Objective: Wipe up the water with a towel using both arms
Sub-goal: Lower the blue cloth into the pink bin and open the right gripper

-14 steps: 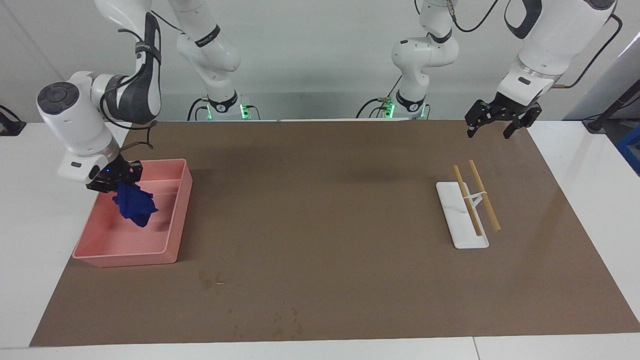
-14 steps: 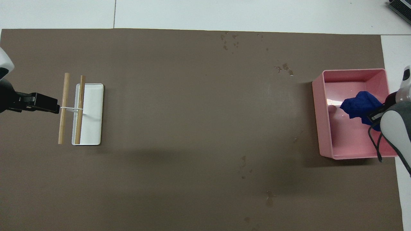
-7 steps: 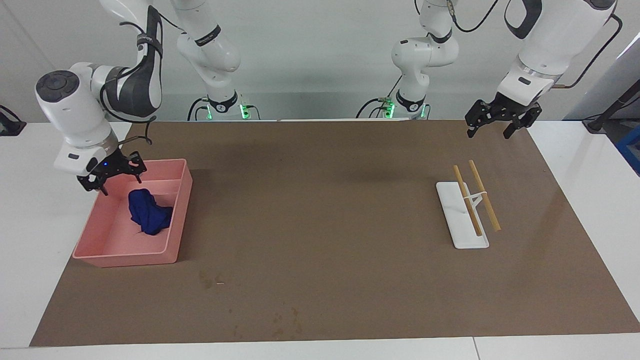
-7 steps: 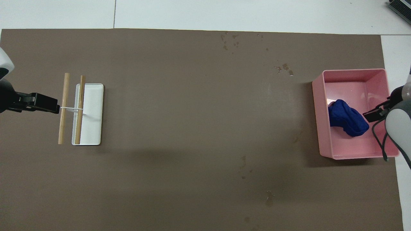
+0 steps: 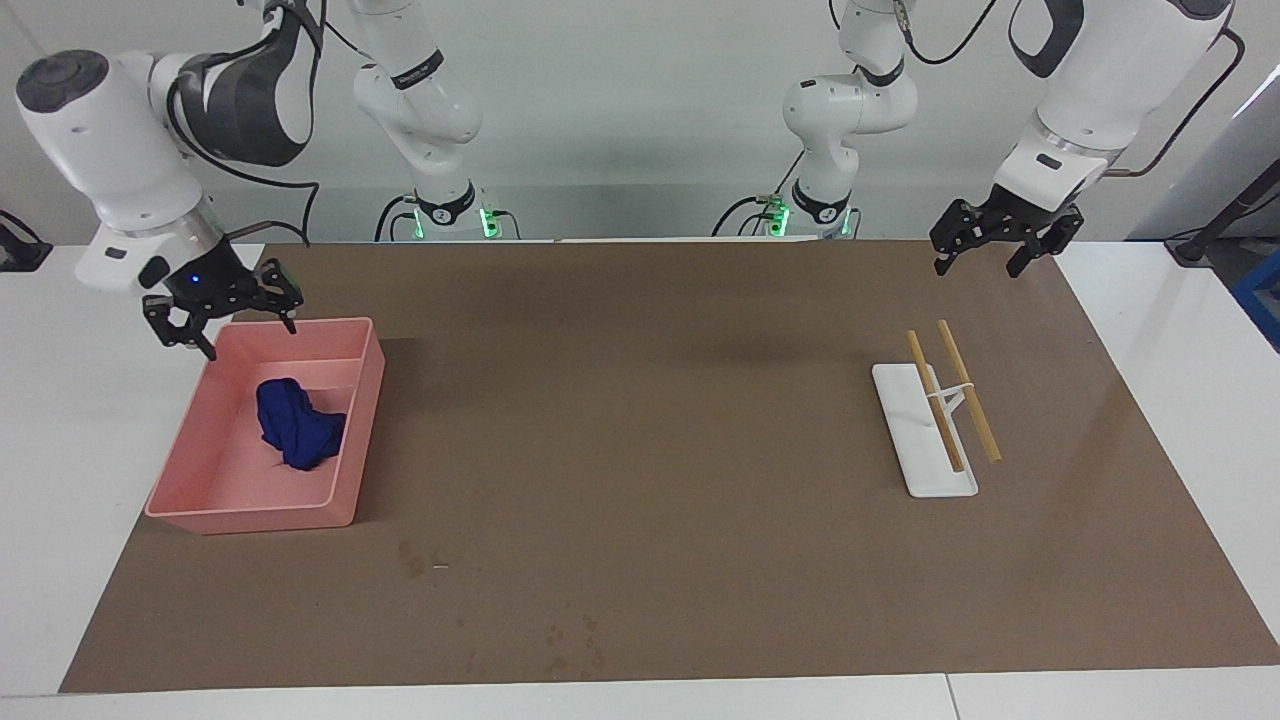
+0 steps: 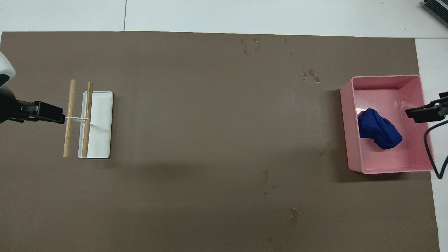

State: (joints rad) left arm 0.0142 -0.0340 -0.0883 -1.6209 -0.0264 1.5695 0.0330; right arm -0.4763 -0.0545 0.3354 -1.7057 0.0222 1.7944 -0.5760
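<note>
Both grippers wide open, empty: right gripper (image 5: 222, 315) above bin (image 5: 352, 420) rim, left gripper (image 5: 1000, 243) waiting over mat (image 5: 640, 420) near rack. Your risk: towel (image 5: 297, 423) stays binned, drops (image 5: 575, 640) remain.

Both arms are glossy white with rounded joints. The right arm (image 5: 130, 170) has a dark grey round cap, dark grey panels and a small blue light near its wrist. The left arm (image 5: 1100, 80) has a silver wrist ring. Black cables run along them. Each base (image 5: 450, 215) has green lights. Both grippers are black.

table (image 5: 60, 420), brown mat (image 5: 640, 450), pink bin (image 5: 355, 440), white rack (image 5: 905, 440)
</note>
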